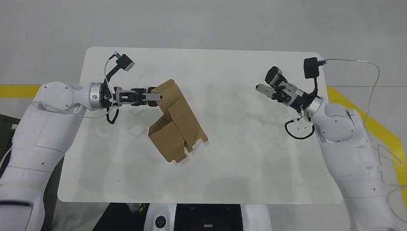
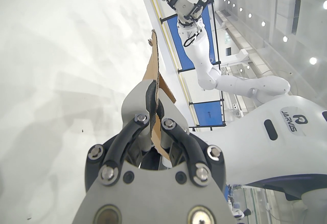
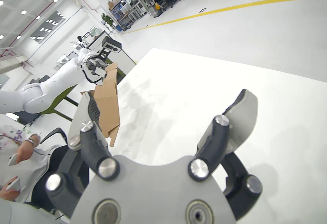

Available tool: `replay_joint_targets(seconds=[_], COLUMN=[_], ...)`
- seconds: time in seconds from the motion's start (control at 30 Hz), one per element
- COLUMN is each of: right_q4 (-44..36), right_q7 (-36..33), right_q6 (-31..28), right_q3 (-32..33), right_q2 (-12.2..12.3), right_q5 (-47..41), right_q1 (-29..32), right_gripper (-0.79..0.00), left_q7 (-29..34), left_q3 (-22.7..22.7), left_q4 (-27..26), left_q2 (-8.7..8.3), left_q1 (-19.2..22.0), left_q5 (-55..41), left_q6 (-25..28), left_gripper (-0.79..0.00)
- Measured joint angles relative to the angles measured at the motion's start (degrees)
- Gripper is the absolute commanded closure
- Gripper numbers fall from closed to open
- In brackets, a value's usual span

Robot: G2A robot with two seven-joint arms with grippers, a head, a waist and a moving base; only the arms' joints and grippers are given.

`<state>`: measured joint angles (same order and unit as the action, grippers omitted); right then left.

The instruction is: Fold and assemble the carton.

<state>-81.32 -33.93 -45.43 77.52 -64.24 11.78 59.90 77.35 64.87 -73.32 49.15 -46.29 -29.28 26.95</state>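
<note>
A brown carton (image 1: 175, 121) is held up partly unfolded above the table, left of the table's middle, one flap raised toward the left arm. My left gripper (image 1: 154, 97) is shut on that flap's edge; the cardboard (image 2: 154, 69) runs between its pads (image 2: 151, 97). The carton (image 3: 108, 99) also shows across the table in the right wrist view, with the left gripper (image 3: 98, 72) at its top. My right gripper (image 1: 266, 91) hovers open over the table's right side, well away from the carton, its fingers (image 3: 241, 104) spread with nothing between them.
The white table (image 1: 241, 167) has bare surface between the carton and the right arm and along the front edge. A seated person's hands (image 3: 18, 158) show beyond the table's edge in the right wrist view.
</note>
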Motion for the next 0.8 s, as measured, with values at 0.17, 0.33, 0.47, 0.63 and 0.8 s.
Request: replay_joint_targets(seconds=[0.17,0.33,0.47,0.63,0.8], right_q4=[0.64,1.61,2.11,3.76,3.87], right_q7=[-5.55,-9.67,-10.60,-12.12,-11.95], right_q6=[-2.10,-3.48,-4.57,-6.11,-6.06], right_q3=[-4.50,-8.07,-10.10,-12.38,-12.30], right_q2=[-0.24,-0.43,-0.66,-0.88,-0.88], right_q5=[-7.09,-12.30,-14.28,-16.10,-15.95], right_q1=[-1.56,-3.29,-4.50,-6.34,-6.39], right_gripper=[-0.785,-0.785,-0.785,-0.785,-0.785], left_q7=[0.82,1.36,1.18,1.44,1.06], left_q3=[-2.35,-4.81,-6.43,-8.21,-9.36], left_q4=[-1.63,-2.88,-3.15,-3.29,-2.88], left_q2=[-0.19,-0.40,-0.54,-0.63,-0.84], left_q1=[0.63,1.67,2.42,3.27,3.77], left_q5=[-1.31,-2.58,-3.22,-5.13,-5.75], left_q6=[-0.82,-1.36,-1.19,-1.44,-1.07], left_gripper=[0.000,0.000,0.000,0.000,0.000])
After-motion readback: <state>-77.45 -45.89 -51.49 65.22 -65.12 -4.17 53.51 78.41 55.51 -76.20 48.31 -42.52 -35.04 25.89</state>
